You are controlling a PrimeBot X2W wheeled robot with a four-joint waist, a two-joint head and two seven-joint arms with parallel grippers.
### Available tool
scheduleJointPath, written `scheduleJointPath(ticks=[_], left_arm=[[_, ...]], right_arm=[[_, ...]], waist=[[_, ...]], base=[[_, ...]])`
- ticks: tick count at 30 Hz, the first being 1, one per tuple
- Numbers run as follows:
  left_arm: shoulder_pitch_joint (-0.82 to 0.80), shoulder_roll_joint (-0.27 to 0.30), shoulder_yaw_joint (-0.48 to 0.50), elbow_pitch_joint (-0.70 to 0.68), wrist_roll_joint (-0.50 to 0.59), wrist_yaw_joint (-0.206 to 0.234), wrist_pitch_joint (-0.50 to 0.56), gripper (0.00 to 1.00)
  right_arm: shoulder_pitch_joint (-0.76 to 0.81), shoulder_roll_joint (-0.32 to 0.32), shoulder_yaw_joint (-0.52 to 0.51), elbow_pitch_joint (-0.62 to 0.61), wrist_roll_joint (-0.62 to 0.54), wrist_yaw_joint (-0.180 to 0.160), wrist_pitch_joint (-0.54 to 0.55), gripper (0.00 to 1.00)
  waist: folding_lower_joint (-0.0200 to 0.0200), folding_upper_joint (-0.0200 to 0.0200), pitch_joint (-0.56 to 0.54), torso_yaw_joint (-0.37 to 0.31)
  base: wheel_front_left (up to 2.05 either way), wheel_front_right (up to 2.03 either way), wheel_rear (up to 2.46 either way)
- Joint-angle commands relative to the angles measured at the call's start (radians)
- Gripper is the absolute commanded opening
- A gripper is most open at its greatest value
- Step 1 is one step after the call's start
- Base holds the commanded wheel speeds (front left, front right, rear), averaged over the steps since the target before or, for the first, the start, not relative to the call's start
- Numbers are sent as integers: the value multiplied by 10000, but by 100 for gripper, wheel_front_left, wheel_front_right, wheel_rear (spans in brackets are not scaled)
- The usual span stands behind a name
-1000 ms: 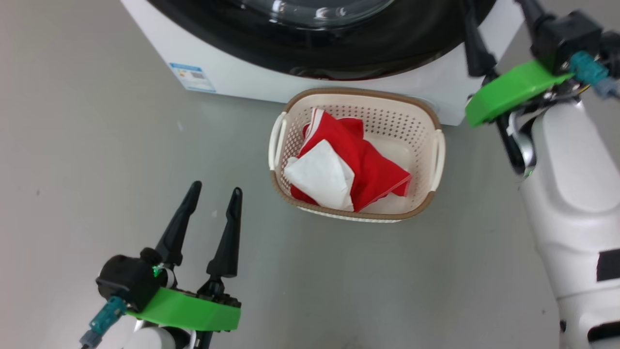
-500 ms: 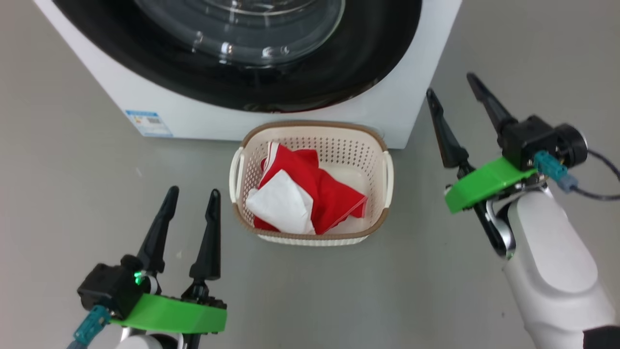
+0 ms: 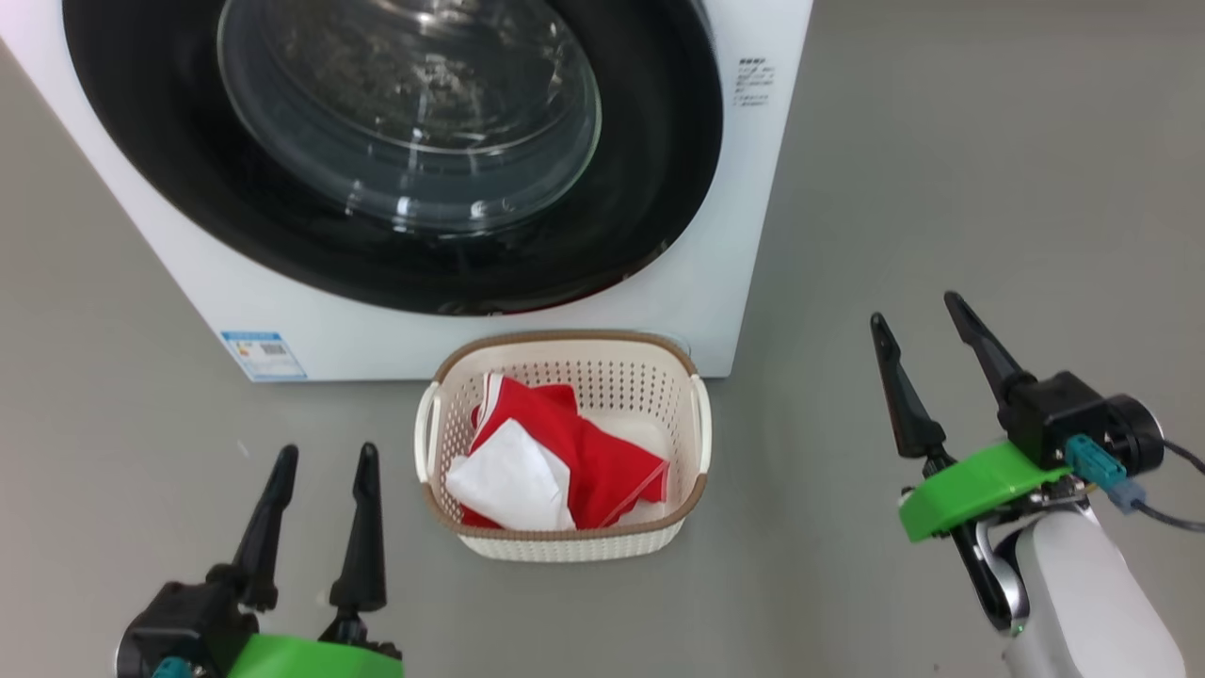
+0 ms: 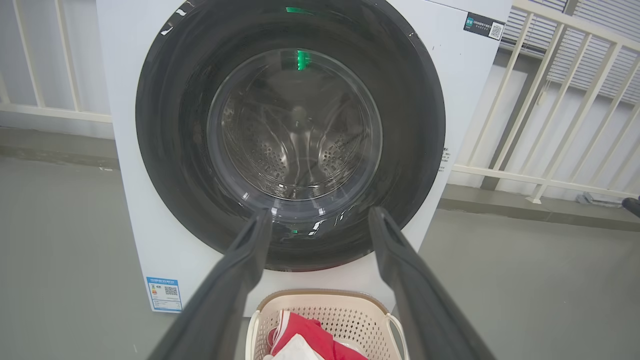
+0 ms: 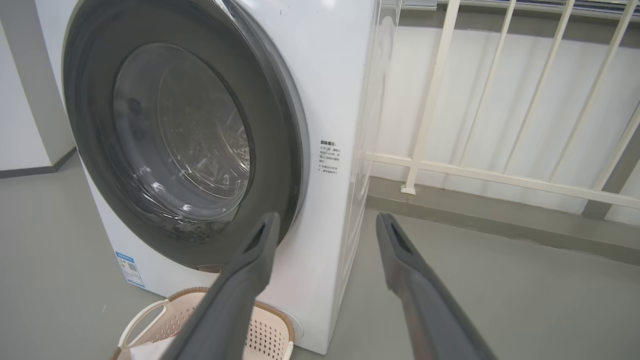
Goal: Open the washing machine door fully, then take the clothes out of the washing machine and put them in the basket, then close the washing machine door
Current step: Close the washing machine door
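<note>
Clothes [image 3: 584,452] in the basket [image 3: 701,441], back rim just under the shut washing machine door [image 3: 659,188]. Left gripper [image 3: 327,452] near its left edge, right gripper [image 3: 915,311] well right across grey floor [image 3: 810,527], both released.

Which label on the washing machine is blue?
The low label left of the basket; the printed label and the dark sticker, higher on the right, are not blue.

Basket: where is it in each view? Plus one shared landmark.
Head view: basket lower centre, before the washing machine.
Left wrist view: basket bottom centre, cut by the bottom edge.
Right wrist view: basket bottom left, cut by the bottom edge.
Shared landmark: blue label on the washing machine's front, left of the basket.
</note>
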Motion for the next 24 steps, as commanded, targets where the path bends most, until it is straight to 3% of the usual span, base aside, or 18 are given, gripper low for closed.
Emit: scheduleJointPath(ticks=[1,24], left_arm=[[54,121,432,-187,196,45,-90,100],[1256,116,1252,-365,743,-268,-90,100]], right_arm=[[152,60,130,-389,-79,-36,-36,100],[2840,60,-619,-2812,-4,-36,-36,100]], waist=[[0,0,-461,-304],[0,0,-1345,-542]], base=[[0,0,0],[0,0,0]])
